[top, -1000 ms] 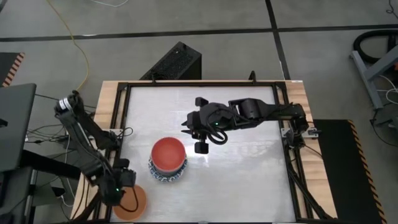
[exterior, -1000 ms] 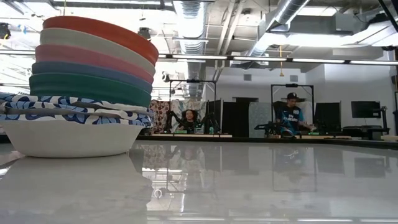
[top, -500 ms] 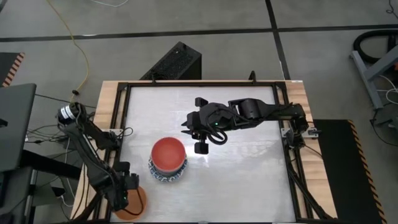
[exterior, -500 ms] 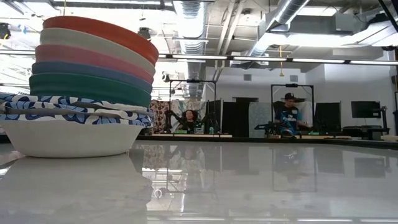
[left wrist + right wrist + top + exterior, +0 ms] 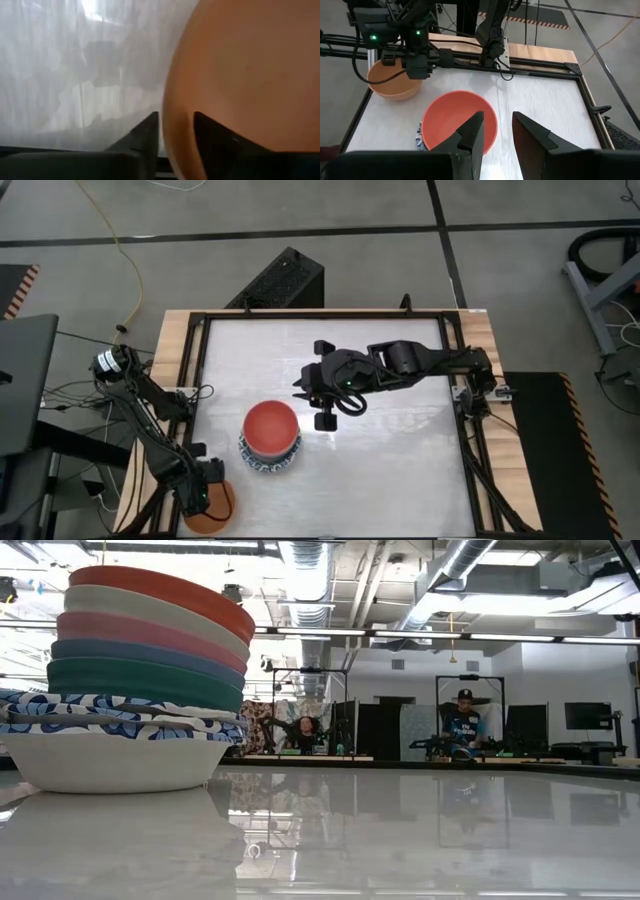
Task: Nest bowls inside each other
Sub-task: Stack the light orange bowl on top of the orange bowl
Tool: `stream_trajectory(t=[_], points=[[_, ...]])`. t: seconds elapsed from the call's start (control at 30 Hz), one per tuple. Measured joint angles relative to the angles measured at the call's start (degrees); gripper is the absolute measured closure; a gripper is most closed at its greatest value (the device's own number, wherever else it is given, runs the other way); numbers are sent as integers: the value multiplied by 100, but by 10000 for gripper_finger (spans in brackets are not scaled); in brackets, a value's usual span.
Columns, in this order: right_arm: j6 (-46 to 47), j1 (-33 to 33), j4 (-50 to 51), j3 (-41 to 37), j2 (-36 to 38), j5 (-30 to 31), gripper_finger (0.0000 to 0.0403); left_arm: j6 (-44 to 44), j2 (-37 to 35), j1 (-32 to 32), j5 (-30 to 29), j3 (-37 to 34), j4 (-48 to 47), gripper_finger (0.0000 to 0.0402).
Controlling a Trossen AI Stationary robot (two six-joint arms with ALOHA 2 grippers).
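A stack of nested bowls (image 5: pixel 271 442) stands left of the table's middle. A red bowl (image 5: pixel 459 120) is on top and a blue-patterned white one (image 5: pixel 110 730) is at the bottom. An orange bowl (image 5: pixel 392 82) sits alone on its base at the table's near left corner. My left gripper (image 5: pixel 202 496) stands over it, pointing down, closing on its rim. My right gripper (image 5: pixel 497 137) hangs open above the table's middle, right of the stack, with nothing between its fingers. My left gripper has the orange bowl's rim (image 5: pixel 176 135) between its two fingers, one finger (image 5: pixel 215 142) inside the bowl and one (image 5: pixel 145 137) outside its wall. It comes from above, pointing down, at the far-left part of the rim. The bowl stands upright on the table.
A black frame (image 5: pixel 200 350) runs around the white table top, with wooden strips (image 5: pixel 172 350) outside it. The orange bowl sits close to the frame's near left corner. The table's right half (image 5: pixel 400 460) is bare white surface. People sit in the room beyond the table (image 5: pixel 465 720).
My left gripper has sunk onto the orange bowl's rim, drifting a little toward the table's near edge and rolling slightly. The orange bowl and the stack have stayed where they were.
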State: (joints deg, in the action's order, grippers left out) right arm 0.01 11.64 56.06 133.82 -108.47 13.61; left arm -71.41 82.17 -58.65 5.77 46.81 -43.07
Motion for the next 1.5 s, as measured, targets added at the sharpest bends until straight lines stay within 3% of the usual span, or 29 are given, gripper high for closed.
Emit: stream_trajectory(t=[0.13, 0.2, 0.47, 0.83, 1.0, 1.1, 1.27, 1.5], points=[[3, 2, 39, 0, 0, 0, 283, 1, 0, 60, 0, 15, 16, 374], [3, 0, 51, 0, 0, -2, 283, 14, -15, 116, -35, 71, 59, 393], [-8, -4, 63, 0, 0, -2, 283, 82, -411, 292, -455, 245, -4, 401], [193, -6, 282, 0, 0, 146, 283, -1249, -1878, 540, -1618, 253, -157, 401], [217, -13, 372, 0, -2, 173, 283, -1513, -2600, 540, -2699, 615, -174, 401], [321, -11, 366, 0, -2, 179, 283, -1293, -2828, 547, -3703, 984, -402, 401], [451, -15, 354, 0, -2, 614, 283, -716, -2777, 791, -5321, 1660, -1152, 401], [468, -15, 74, 0, -2, 1307, 283, 127, -2593, 1582, -6736, 1978, -1532, 401]])
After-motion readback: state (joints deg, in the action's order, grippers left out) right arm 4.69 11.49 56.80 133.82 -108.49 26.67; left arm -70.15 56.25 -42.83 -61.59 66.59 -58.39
